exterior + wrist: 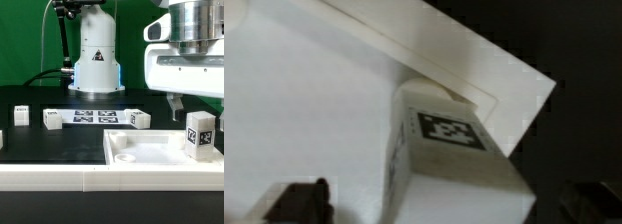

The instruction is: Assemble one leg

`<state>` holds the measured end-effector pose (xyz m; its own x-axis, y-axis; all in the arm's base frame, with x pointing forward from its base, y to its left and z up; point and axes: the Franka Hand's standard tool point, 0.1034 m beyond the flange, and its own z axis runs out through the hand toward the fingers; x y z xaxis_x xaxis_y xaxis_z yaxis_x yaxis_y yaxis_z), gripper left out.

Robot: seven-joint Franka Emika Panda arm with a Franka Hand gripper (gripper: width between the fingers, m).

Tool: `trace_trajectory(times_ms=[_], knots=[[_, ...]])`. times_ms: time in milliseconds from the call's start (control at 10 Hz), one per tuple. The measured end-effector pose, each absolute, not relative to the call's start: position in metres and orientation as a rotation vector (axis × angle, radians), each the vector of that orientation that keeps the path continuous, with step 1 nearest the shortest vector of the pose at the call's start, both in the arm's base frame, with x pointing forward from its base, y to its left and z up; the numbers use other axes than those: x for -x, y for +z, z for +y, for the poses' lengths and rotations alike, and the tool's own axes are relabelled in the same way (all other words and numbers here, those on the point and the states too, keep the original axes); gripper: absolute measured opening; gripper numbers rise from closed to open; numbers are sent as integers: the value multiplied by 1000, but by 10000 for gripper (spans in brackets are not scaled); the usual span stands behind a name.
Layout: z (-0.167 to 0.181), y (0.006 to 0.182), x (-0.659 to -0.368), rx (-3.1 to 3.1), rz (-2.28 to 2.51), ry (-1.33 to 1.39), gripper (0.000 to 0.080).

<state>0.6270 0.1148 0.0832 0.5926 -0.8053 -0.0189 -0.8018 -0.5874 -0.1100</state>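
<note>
A leg [200, 135], a small white square post with a black-and-white tag, stands upright in the corner of the large flat white tabletop [150, 152] on the exterior view's right. My gripper [197, 105] hangs just above it. In the wrist view the leg [455, 150] lies between my two dark fingertips [295, 202], with a gap on each side. The gripper [441, 205] is open and holds nothing. The tabletop [313, 110] fills most of the wrist view.
Three more legs [22, 116] [52, 120] [138, 119] lie on the black table behind the tabletop. The marker board [95, 117] lies between them. The arm's white base [97, 60] stands at the back.
</note>
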Motion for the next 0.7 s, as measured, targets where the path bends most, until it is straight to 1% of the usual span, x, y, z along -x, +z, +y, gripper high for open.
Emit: trace_trajectory(times_ms=[300,400,700], knots=[[116,82,-628,2910,883,-73,649],[118,81,-628,2939,803,-58,649],[118,80,-628,3043,358,-78,649]])
